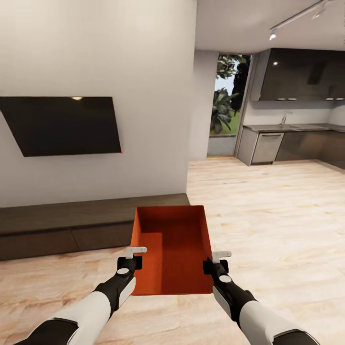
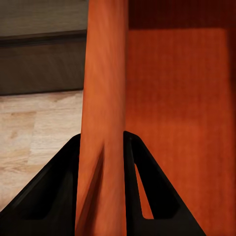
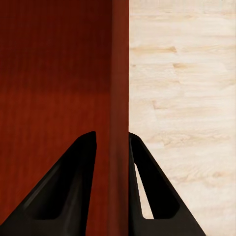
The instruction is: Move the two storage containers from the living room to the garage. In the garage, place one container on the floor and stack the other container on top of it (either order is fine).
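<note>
Carrying step: left pincer (image 1: pixel 135 257) and right pincer (image 1: pixel 214 261) each straddle a side wall of 1 storage container (image 1: pixel 173 249), held above the wood floor (image 1: pixel 268 215); next, drive toward the garage, perhaps via the opening at 1 o'clock.

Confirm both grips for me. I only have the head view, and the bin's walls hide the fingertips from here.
Observer: The left wrist view shows the left hand with one finger outside and one inside the storage container, clamped on its wall.
Operator: Check the right side too.
Observer: The right hand straddles the opposite wall the same way, but only the outer finger touches it.
Operator: Tell me what sits under the right side.
Observer: Pale wood-plank floor, with nothing lying on the part that camera sees.
Operator: And beyond the left wall.
Observer: The low dark cabinet stands past it, apart from the bin.
</note>
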Tool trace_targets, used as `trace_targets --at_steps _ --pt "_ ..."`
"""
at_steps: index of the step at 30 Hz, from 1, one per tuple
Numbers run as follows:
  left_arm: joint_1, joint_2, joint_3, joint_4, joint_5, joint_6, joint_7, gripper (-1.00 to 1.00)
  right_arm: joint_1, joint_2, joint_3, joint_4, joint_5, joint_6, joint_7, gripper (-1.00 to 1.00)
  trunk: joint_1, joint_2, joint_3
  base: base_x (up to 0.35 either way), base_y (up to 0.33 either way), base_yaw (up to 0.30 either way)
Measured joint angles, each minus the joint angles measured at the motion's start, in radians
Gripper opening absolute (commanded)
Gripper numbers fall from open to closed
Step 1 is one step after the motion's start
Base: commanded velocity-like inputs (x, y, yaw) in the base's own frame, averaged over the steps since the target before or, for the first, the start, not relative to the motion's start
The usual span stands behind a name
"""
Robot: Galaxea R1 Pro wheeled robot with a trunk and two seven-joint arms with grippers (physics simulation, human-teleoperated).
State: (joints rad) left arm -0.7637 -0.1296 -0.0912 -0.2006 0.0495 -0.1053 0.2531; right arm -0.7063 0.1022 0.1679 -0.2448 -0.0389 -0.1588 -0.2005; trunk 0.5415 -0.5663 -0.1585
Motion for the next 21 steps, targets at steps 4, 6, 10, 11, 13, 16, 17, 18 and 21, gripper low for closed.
trace_targets --at_steps 4,6,10,11,13,16,17,18,21 --pt "0.0 0.0 0.0 -0.001 0.0 0.001 0.0 -1.0 0.0 0.0 -0.001 0.001 0.0 0.0 0.0 -1.0 0.0 0.0 0.006 0.0 0.0 0.0" --pt "0.0 0.0 -0.001 -0.001 0.0 0.001 0.0 -1.0 0.0 0.0 -0.001 0.001 0.0 0.0 0.001 -1.0 0.0 0.0 0.01 0.0 0.0 0.0" --pt "0.0 0.0 -0.001 -0.001 0.0 0.001 0.0 -1.0 0.0 0.0 -0.001 0.001 0.0 0.0 0.001 -1.0 0.0 0.0 0.016 0.0 0.0 0.0" --pt "0.0 0.0 -0.001 -0.001 0.0 0.001 0.0 -1.0 0.0 0.0 -0.001 0.001 0.0 0.0 0.001 -1.0 0.0 0.0 0.018 0.0 0.0 0.0" --pt "0.0 0.0 -0.001 -0.001 0.0 0.001 0.0 -1.0 0.0 0.0 -0.001 0.001 0.0 0.0 0.001 -1.0 0.0 0.0 0.021 0.0 0.0 0.0" --pt "0.0 0.0 -0.001 0.0 0.0 0.001 0.0 -1.0 0.0 0.0 -0.001 0.001 0.0 0.0 0.001 -1.0 0.0 0.0 0.026 0.0 0.0 0.0" --pt "0.0 0.0 -0.001 0.0 0.0 0.001 0.0 -1.0 0.0 0.0 -0.001 0.001 0.0 0.0 0.001 -1.0 0.0 0.0 0.027 0.0 0.0 0.0" --pt "0.0 0.0 -0.001 0.0 0.0 0.001 0.001 -1.0 0.0 0.0 -0.001 0.001 0.0 -0.001 0.001 -1.0 0.0 0.0 0.029 0.0 0.0 0.0" --pt "0.0 0.0 0.0 0.002 0.0 0.001 0.0 -1.0 0.0 0.0 -0.001 0.002 0.0 0.0 0.001 -1.0 0.0 0.0 0.034 0.0 0.0 0.0"
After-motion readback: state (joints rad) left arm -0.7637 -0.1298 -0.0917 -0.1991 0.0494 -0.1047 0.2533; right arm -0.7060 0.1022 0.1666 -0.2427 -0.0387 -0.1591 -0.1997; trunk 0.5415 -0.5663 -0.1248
